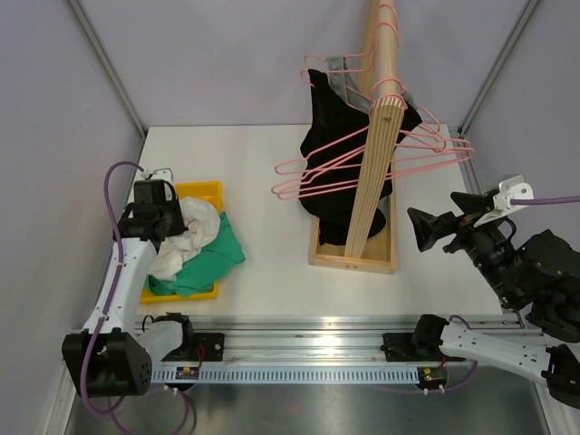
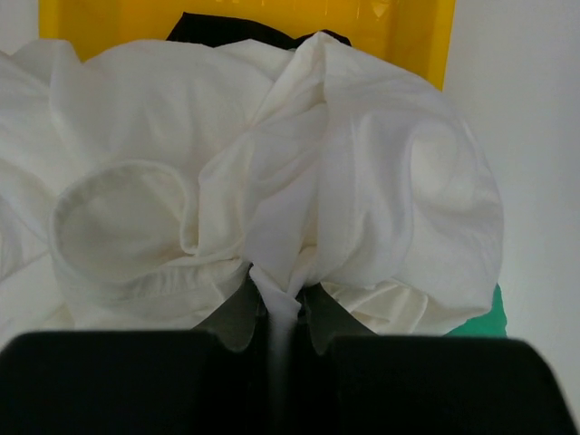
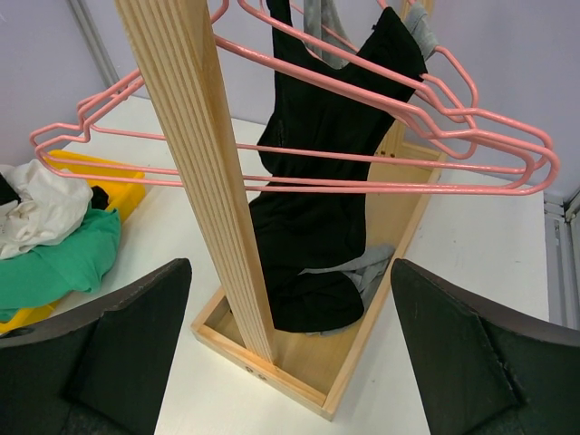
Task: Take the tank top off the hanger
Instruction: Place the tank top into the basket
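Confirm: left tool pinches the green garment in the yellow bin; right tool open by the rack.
No: the left tool is pinching the white garment in the yellow bin, as the left wrist view shows; the right tool is open by the rack.

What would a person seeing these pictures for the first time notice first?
Probably the tall wooden rack at centre-right, its pink hangers carrying a black tank top. Next, the yellow bin at the left, holding a green garment and a white garment pinched by the left gripper.
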`<state>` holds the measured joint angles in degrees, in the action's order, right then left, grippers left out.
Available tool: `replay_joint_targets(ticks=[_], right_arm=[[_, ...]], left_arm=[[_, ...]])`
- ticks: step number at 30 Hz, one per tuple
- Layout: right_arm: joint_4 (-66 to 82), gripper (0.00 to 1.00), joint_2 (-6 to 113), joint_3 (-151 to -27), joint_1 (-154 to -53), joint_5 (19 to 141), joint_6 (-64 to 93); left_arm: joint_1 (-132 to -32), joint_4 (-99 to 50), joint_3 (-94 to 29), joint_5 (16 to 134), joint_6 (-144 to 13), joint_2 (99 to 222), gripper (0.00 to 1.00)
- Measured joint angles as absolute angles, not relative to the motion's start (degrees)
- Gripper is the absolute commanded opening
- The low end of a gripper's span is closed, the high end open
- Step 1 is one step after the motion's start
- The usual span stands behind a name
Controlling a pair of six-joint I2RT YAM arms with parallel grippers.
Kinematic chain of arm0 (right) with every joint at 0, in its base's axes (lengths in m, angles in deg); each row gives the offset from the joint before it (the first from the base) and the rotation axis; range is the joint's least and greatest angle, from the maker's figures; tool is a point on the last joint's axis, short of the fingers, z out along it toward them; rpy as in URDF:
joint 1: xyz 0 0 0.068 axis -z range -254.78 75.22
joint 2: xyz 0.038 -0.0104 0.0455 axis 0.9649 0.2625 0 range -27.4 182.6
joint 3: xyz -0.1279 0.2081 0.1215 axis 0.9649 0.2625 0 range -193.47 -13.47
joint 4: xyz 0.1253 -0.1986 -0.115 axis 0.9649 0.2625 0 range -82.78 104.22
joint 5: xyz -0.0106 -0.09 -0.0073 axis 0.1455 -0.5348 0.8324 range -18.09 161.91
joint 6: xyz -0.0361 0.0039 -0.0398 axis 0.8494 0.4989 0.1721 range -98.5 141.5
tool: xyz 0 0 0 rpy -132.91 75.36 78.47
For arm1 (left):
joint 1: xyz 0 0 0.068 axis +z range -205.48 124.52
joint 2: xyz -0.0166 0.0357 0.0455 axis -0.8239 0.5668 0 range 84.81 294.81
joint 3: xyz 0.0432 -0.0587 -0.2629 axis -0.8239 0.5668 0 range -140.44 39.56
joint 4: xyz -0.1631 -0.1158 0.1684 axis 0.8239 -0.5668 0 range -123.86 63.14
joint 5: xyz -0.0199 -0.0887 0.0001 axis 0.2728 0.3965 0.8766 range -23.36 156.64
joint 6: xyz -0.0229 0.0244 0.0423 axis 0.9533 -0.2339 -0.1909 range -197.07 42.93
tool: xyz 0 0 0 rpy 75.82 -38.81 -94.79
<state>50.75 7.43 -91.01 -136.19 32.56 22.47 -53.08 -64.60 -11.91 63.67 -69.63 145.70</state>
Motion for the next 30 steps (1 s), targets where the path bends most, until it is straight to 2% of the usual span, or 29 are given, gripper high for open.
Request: replay_joint_targets(ticks=[2,4,5,7,8,9,11,12,30], right_arm=[[50.75,1.0,7.1,-91.01,-136.19,32.56,22.47],[50.7,0.99,6.99,-91.01,-136.19,32.56,22.45],[50.72,1.0,6.99,-91.01,-136.19,32.56,22.47],[50.7,0.99,6.99,-91.01,-136.19,32.56,22.45],[50.7,0.99,6.95,-91.01,-136.19,32.56,22.47],[50.7,0.99,6.92,-91.01,-136.19,32.56,22.47],[50.7,1.0,6.75,-91.01,-136.19,32.54,22.47],[50.7,0.99,6.6,-91.01,-136.19,32.54,22.45],[50.79,0.99,8.93,-92.32,-136.19,32.34,22.49]], left_arm=[[-53.08,-64.69,-11.71,63.94,-69.65,145.7,0.15],[-53.06,-64.69,-11.71,64.09,-69.65,145.7,0.17],[-53.04,-64.69,-11.71,64.15,-69.61,145.65,0.24],[-53.02,-64.69,-11.69,64.31,-69.89,145.52,0.45],[-53.02,-64.71,-11.67,64.48,-69.76,145.26,0.7],[-53.04,-64.73,-11.67,64.66,-69.98,144.98,0.85],[-53.04,-64.75,-11.69,64.96,-69.89,144.32,0.97],[-53.02,-64.77,-11.67,65.01,-70.02,143.86,0.99],[-53.02,-59.83,-10.62,63.11,-70.13,124.12,0.99]])
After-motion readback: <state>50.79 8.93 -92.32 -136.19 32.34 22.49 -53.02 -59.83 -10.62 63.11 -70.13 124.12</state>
